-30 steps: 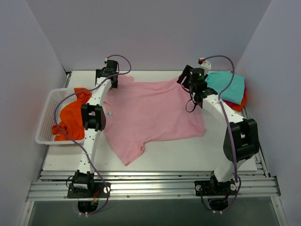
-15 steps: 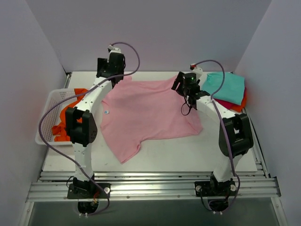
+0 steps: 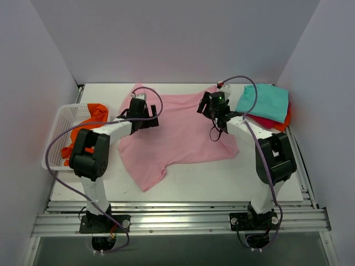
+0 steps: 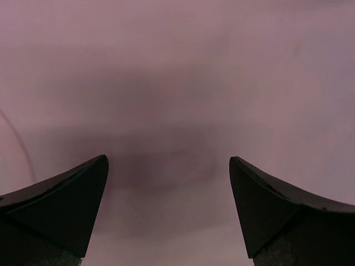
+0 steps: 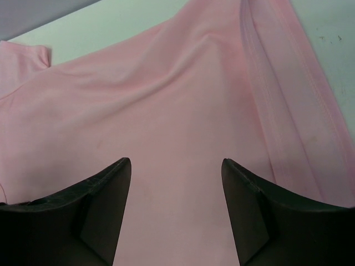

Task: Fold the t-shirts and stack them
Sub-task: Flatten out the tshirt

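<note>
The light pink t-shirt (image 3: 177, 130) lies spread flat on the white table. My left gripper (image 3: 145, 117) is open and low over the shirt's upper left part; its view shows only pink cloth (image 4: 177, 83) between the fingertips. My right gripper (image 3: 209, 106) is part open and well above the shirt's upper right part, next to the hem (image 5: 288, 83). A folded teal t-shirt (image 3: 263, 102) lies on a folded red t-shirt (image 3: 282, 121) at the back right. The bright orange t-shirt (image 3: 86, 128) sits crumpled in the basket.
The white mesh basket (image 3: 54, 138) stands at the left edge of the table. Grey walls close in the back and both sides. A metal rail (image 3: 177, 219) runs along the near edge by the arm bases.
Both arms have drawn back from the shirt's far edge toward the middle and the right one has come down. The far edge of the pink shirt now lies flatter.
</note>
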`<state>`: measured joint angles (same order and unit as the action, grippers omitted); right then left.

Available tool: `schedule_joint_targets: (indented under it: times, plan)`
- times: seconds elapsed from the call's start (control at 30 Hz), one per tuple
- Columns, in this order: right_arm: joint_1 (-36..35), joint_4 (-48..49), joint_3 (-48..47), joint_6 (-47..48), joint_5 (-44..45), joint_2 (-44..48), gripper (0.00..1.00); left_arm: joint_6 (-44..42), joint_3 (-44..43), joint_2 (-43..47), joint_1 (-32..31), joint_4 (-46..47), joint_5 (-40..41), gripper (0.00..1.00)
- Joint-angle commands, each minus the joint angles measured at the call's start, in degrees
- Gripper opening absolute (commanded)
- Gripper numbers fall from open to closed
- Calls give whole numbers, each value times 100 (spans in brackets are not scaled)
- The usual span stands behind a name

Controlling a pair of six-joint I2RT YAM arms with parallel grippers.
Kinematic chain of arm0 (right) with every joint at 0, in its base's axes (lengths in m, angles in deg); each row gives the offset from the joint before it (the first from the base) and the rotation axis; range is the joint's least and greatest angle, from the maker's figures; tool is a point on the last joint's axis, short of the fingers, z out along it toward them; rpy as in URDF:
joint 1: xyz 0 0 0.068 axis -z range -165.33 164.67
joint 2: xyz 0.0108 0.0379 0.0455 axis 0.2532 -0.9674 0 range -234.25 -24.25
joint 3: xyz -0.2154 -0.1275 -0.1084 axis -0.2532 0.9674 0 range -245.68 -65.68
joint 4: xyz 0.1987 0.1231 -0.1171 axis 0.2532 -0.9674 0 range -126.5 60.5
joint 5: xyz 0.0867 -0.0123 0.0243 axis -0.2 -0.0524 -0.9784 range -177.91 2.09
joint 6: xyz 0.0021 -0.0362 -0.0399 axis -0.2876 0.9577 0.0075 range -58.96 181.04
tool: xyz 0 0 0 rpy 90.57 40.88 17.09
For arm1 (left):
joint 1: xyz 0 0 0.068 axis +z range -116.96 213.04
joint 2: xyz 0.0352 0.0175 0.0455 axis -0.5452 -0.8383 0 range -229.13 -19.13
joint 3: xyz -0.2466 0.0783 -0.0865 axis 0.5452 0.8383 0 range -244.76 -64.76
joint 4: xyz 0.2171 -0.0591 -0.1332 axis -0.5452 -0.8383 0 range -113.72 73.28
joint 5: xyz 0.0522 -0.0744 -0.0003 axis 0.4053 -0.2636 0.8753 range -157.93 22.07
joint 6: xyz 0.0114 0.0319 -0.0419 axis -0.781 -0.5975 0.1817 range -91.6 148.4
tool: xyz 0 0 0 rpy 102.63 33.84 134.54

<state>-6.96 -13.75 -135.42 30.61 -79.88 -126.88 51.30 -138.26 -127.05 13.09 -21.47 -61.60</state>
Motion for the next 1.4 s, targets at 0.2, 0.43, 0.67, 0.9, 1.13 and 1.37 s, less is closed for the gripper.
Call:
schedule_joint_targets:
  times: [0.2,0.43,0.67,0.9,1.13,1.37]
  plan:
    - [18,157,285,-59,67,243,62,936,362,-467,105,1266,-1889,95]
    - [36,139,417,-41,172,314,62,682,450,-449,166,538,-1469,95]
    - [123,104,382,2,146,243,61,558,546,-485,439,-148,-713,95]
    - [203,139,382,64,137,235,61,646,634,-300,500,-360,-281,95]
    - [141,324,119,-67,-100,-203,61,655,617,-326,500,-368,-281,94]
    - [-140,517,-655,-234,-531,-1206,32,637,670,-300,500,-281,-334,94]
